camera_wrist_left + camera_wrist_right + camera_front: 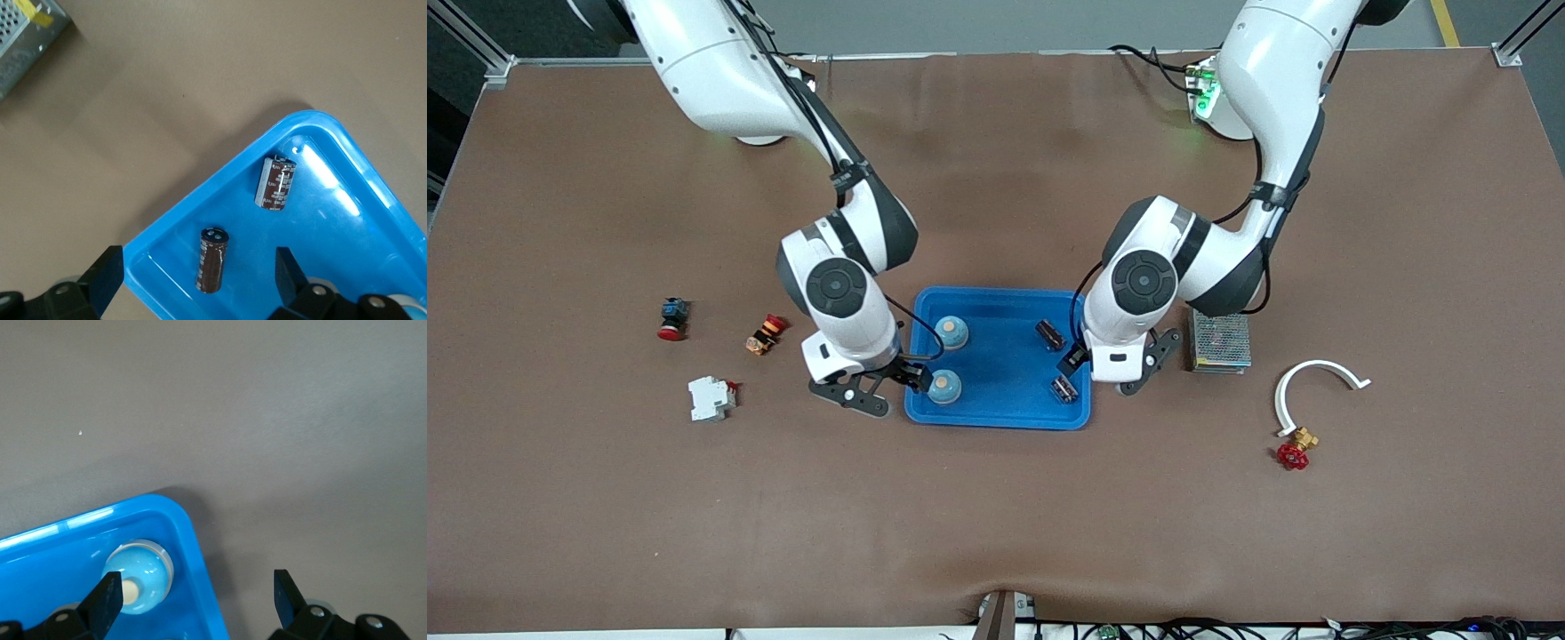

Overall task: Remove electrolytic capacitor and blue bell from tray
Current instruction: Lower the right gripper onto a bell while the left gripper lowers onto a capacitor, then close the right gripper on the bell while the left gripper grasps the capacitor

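Two capacitors (1050, 335) (1064, 388) and two bells (951, 332) (943, 387) are lying in the blue tray (1005, 418). The left gripper (197, 271) is hovering over the farther capacitor, fingers spread. The right gripper (198, 600) is hovering over the tray's corner by the nearer bell, fingers spread, empty.

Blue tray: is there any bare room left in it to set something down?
Yes: the middle of the blue tray is bare, between two bells at the right arm's end and two capacitors at the left arm's. Both ends are crowded, an open end effector over each.
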Robot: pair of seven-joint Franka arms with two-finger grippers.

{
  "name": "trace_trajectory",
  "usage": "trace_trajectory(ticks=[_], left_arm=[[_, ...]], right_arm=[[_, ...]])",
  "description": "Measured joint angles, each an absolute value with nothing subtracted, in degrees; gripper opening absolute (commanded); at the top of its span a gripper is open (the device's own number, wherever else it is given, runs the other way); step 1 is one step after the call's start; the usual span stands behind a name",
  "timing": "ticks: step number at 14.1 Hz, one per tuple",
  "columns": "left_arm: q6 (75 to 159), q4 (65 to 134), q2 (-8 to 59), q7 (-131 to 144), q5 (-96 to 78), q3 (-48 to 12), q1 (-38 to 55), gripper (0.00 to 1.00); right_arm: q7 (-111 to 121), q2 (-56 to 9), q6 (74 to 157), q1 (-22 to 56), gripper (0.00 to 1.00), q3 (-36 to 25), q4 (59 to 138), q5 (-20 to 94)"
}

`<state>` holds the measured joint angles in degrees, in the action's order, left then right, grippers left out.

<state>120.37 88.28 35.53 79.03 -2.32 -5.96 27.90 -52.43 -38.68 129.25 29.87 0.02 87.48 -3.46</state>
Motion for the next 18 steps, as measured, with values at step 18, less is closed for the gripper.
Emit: trace_trajectory(ticks=[18], left_arm=[[130.53,88.55,43.95,84.8,-2.32,-6.07,33.56,1.0]], right_arm=[[-65.92,-50.73,131.37,34.48,1.0,-0.02,77.23,-3.59]])
